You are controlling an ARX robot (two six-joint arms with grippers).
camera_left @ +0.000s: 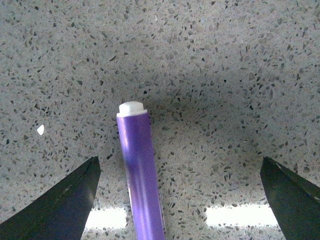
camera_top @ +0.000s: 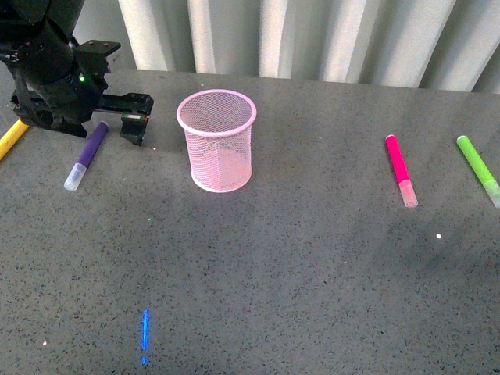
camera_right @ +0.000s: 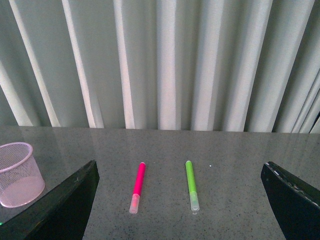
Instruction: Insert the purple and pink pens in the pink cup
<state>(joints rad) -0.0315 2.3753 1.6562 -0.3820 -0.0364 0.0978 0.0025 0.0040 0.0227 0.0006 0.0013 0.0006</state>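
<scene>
The purple pen (camera_top: 87, 155) lies flat on the grey table at the far left, clear cap toward me. My left gripper (camera_top: 141, 117) hovers at the pen's far end, open. In the left wrist view the purple pen (camera_left: 141, 175) runs between the two spread fingers, nearer one of them, and touches neither; the left gripper (camera_left: 180, 200) holds nothing. The pink cup (camera_top: 216, 141) stands upright, right of the pen. The pink pen (camera_top: 400, 168) lies at the right. My right gripper (camera_right: 180, 200) is open and empty, well back from the pink pen (camera_right: 137, 187) and cup (camera_right: 19, 175).
A yellow marker (camera_top: 12, 139) lies at the left edge, partly under my left arm. A lime-green marker (camera_top: 478, 168) lies right of the pink pen, seen too as the green marker (camera_right: 192, 190). A pleated curtain (camera_top: 312, 35) closes the back. A blue light mark (camera_top: 145, 332) shows near the front.
</scene>
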